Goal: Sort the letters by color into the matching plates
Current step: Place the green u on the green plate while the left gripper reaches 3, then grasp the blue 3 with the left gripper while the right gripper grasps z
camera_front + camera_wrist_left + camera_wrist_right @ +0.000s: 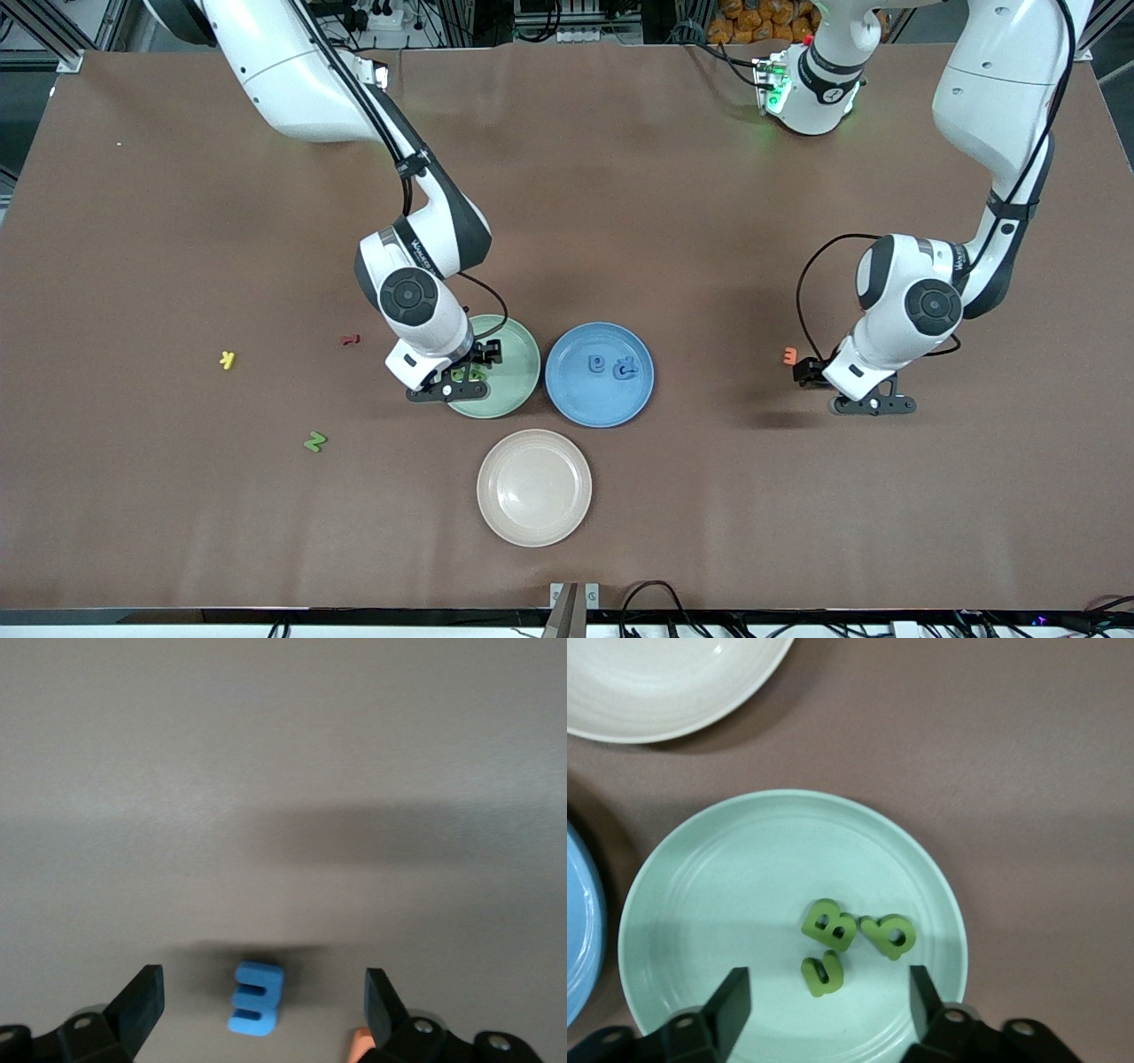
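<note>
The pale green plate (518, 354) (744, 868) holds three green letters (830, 924) lying close together. My right gripper (447, 390) (828, 992) hangs open just above that plate; the lowest letter, a U (824, 974), lies loose on the plate between its fingers. Beside it, the blue plate (585, 399) holds three blue letters (598, 363). My left gripper (873, 406) (263, 997) is open, low over the table toward the left arm's end, with a blue letter (257, 997) on the table between its fingers. One more green letter (314, 440) lies on the table toward the right arm's end.
A beige plate (534, 487) sits nearer the front camera than the two coloured plates. An orange letter (790, 356) (359, 1045) lies by my left gripper. A red letter (351, 339) and a yellow letter (228, 359) lie toward the right arm's end.
</note>
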